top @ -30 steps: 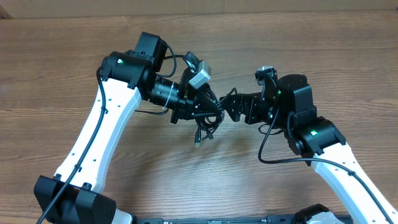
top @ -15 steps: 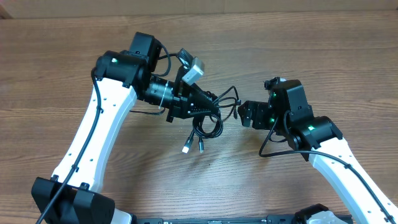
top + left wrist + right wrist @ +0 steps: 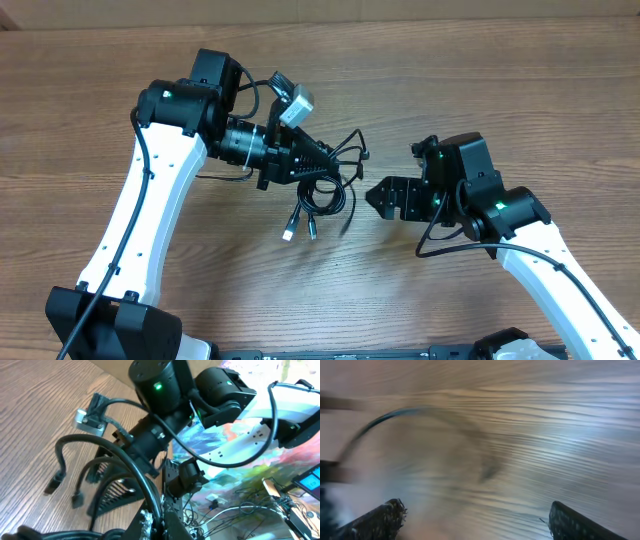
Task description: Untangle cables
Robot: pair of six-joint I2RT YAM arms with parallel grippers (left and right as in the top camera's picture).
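Several black cables [image 3: 325, 192] hang in one knotted bunch from the left gripper [image 3: 318, 168], which is clamped on them above the tabletop [image 3: 500, 90], their metallic plug ends [image 3: 290, 235] dangling. The right gripper [image 3: 378, 194] is spread wide and empty, near the bunch but apart. No cord lies separate, so the untangling looks barely begun.

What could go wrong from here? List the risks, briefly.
1. The cables hang bunched from the shut left claw; pulling one loop may tighten the tangle.
2. The right claw is open and apart from them, and its own view is blurred, so a grab may miss or take several strands.
3. The dangling plug ends could snag.
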